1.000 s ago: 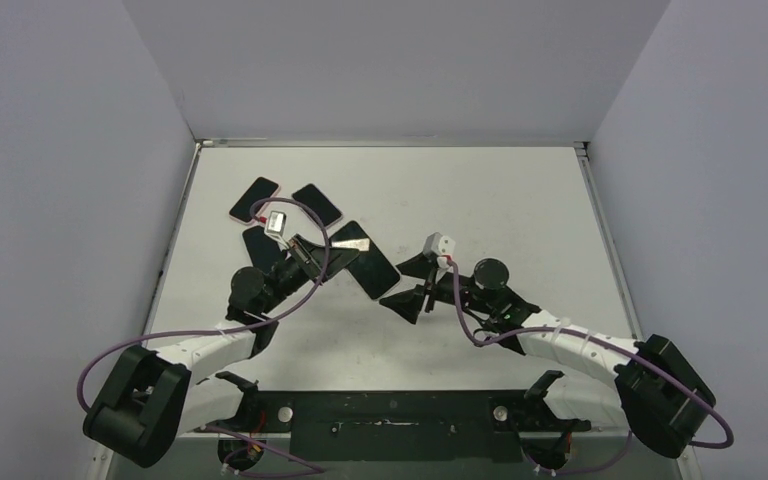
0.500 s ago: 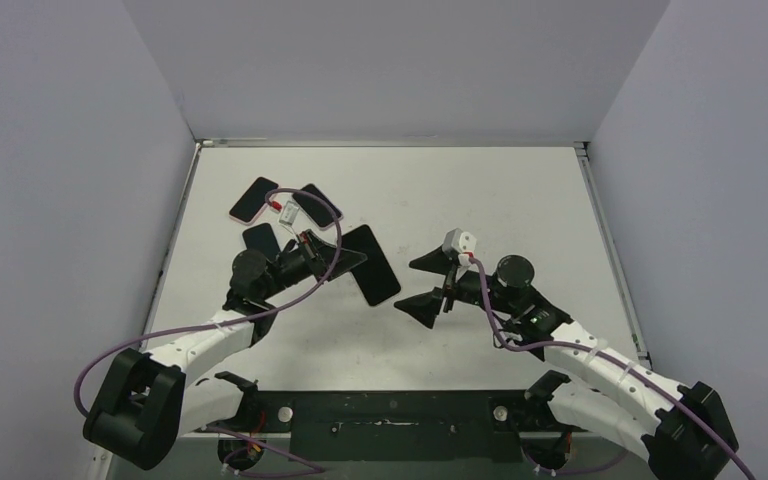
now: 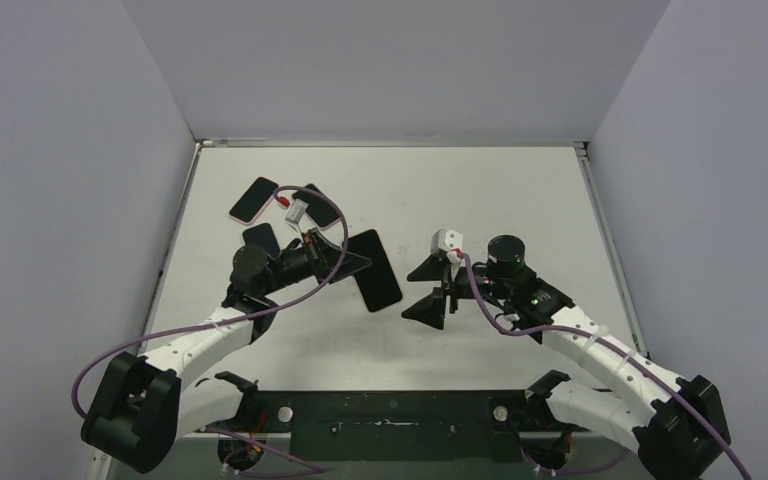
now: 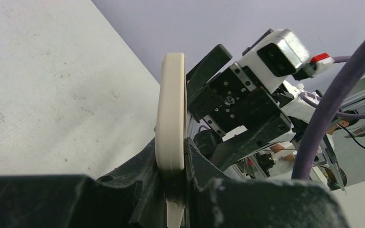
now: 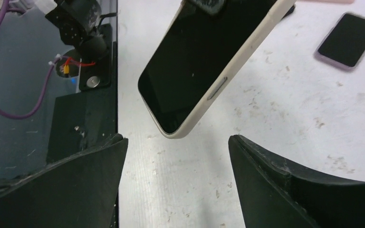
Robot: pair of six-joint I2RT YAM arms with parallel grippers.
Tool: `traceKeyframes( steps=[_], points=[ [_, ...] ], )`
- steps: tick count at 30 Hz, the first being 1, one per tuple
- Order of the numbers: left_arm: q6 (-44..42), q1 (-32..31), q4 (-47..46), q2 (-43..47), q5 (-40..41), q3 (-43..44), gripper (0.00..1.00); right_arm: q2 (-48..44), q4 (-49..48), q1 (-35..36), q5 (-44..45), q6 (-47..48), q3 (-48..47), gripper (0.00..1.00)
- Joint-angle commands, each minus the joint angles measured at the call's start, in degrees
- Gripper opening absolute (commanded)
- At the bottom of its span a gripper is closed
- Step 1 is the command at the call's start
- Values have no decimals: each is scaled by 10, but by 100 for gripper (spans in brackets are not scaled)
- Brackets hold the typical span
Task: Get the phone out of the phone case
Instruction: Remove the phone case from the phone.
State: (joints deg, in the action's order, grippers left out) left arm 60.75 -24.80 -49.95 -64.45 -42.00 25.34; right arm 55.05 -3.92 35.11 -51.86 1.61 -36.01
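Top view: shows phone (image 3: pixel 375 270), centre frame, pinched narrow in left gripper (image 3: pixel 348 262); right gripper (image 3: pixel 430 290) spread wide just right of it, holding nothing. Left wrist: shows cream case (image 4: pixel 170 118) edge-on between fingers (image 4: pixel 204 180). Right wrist alone: shows dark screen, side button, and purple-cased phone (image 5: pixel 348 40) upper right on table (image 5: pixel 275 142).

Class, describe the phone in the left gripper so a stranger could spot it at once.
Start at the white table and find the cluster of phones lying flat at its far left. Just right of them, the left gripper clamps one phone by its long side. Alone among them, it is lifted off the surface and wears a cream case.
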Motion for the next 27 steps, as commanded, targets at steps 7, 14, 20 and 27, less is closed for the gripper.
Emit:
traceKeyframes(
  steps=[7, 14, 20, 27],
  points=[
    [0, -3, -55, 9, -20, 39, 0, 64, -21, -21, -95, 21, -38, 71],
    [0, -3, -68, -6, -22, 48, 0, 91, -49, -38, -134, 9, -48, 64],
    [-2, -2, -69, -11, -20, 53, 0, 113, -61, -39, -153, 6, -57, 60],
    [-4, 0, -74, -21, -17, 57, 0, 128, -79, -43, -164, -2, -64, 52]
  ],
)
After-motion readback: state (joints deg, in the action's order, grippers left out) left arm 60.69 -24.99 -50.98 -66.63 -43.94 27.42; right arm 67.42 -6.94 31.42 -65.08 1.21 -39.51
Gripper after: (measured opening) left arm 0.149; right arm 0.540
